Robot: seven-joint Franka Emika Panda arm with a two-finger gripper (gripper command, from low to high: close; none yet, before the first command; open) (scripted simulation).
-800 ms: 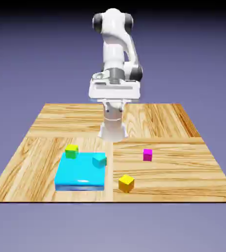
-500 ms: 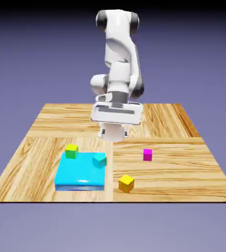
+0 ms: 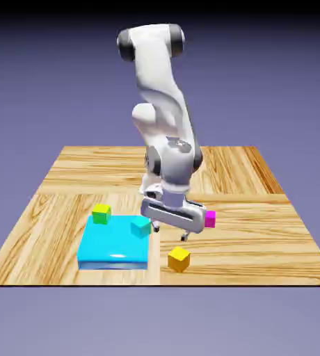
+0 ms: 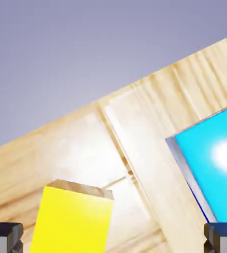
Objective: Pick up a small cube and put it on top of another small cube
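**Open gripper above the yellow cube**

While the yellow cube (image 3: 179,259) sits alone on the wood near the table's front edge, the gripper (image 3: 169,233) hangs just above and behind it, fingers spread wide with nothing between them. From the hand view the same cube (image 4: 73,220) fills the lower left, lying between the two grey fingertips (image 4: 4,236) but closer to the left one, and touching neither.

Just beside the cube, toward the exterior view's left, lies the flat cyan block (image 3: 110,243); its corner also shows at the hand view's right (image 4: 219,163). On the block's far right corner rests the teal cube (image 3: 141,227), close beside the gripper's body. A lime cube (image 3: 101,213) sits at the block's far left corner. Toward the exterior view's right, the magenta cube (image 3: 210,219) shows partly behind the hand. Farther back, the table (image 3: 260,174) stretches to the arm's (image 3: 164,104) base.
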